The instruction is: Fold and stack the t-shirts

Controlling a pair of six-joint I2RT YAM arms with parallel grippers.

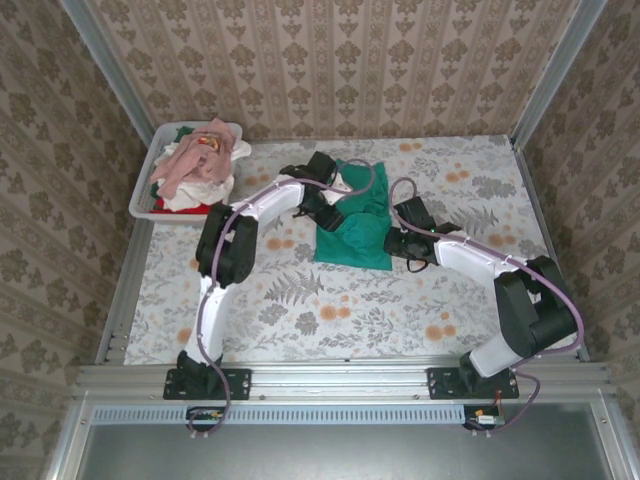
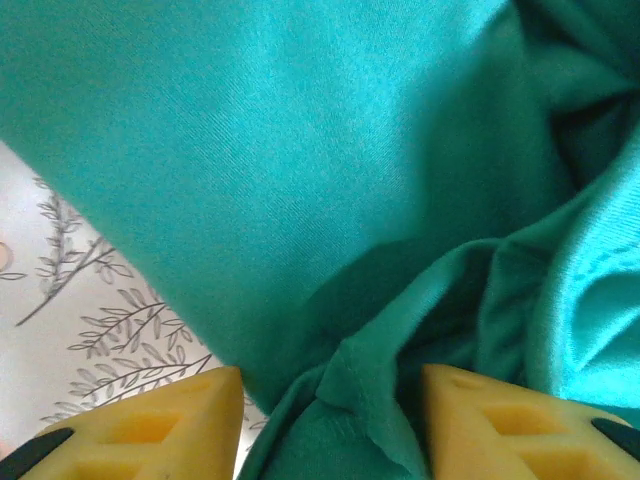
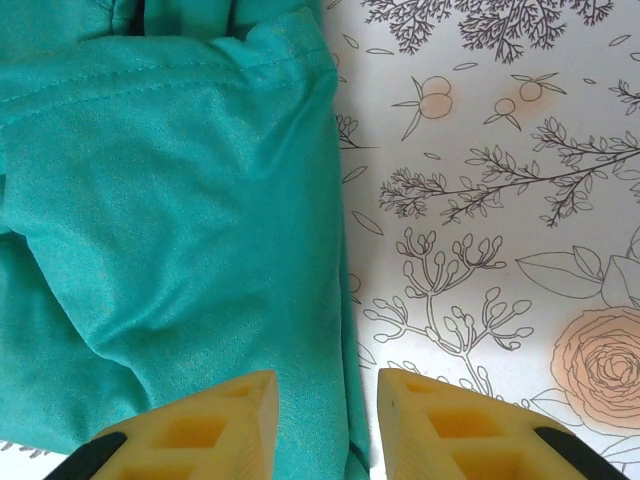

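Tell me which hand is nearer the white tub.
Left. The left hand sits at the teal shirt's left edge, toward the tub; the right hand is beyond the shirt, farther off.

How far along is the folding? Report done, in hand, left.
Done: nothing stacked yet. In hand: the teal-green cloth t-shirt lies rumpled on the floral-patterned table, left gripper and right gripper open over it. Left: pink, white and red shirts heaped in the white plastic tub.
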